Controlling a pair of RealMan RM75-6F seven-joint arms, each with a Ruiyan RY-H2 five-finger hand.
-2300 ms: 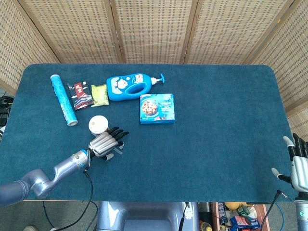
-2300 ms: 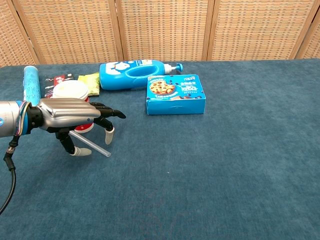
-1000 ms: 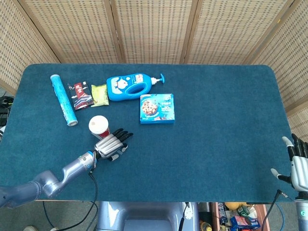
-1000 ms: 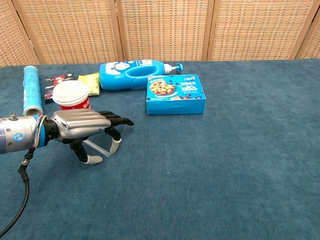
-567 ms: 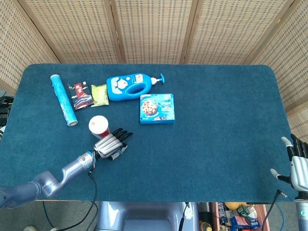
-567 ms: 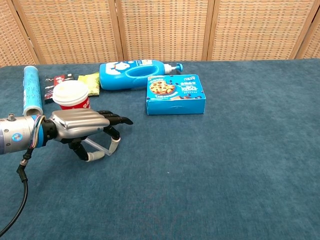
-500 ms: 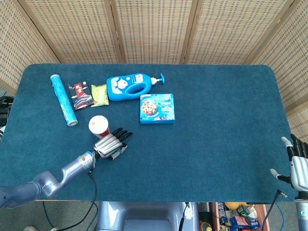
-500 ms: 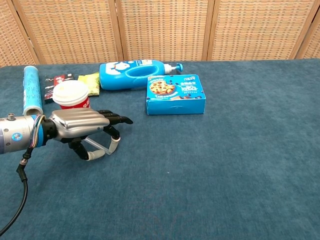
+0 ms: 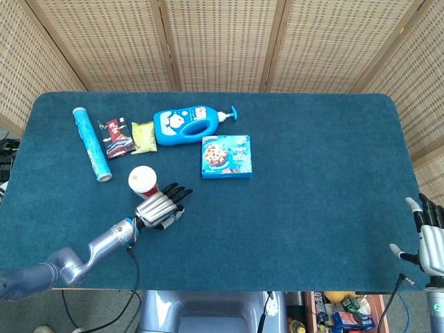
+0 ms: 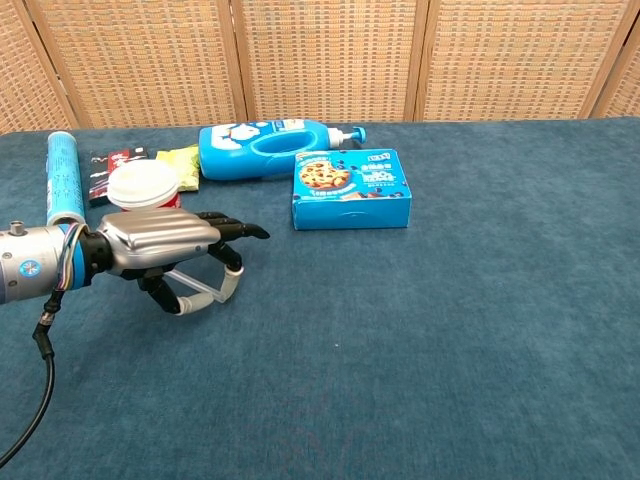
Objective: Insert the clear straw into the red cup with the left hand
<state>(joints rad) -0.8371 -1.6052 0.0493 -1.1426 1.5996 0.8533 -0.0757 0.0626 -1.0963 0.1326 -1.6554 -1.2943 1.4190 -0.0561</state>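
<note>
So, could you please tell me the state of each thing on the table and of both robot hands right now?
Straw: pinched under the left robot hand, still down at the cloth.
Left robot hand: holds the straw.
Red cup: upright, lid on, no straw in it.
Right robot hand: empty, fingers apart, at the table's edge.
Blue bottle: lying on its side.
Cookie box: lying flat, closed.
Blue tube: lying down.

Legible text: none. Printing shows on the blue pump bottle, the cookie box and the dark snack packet, upper left of the frame, all too small to read.
</note>
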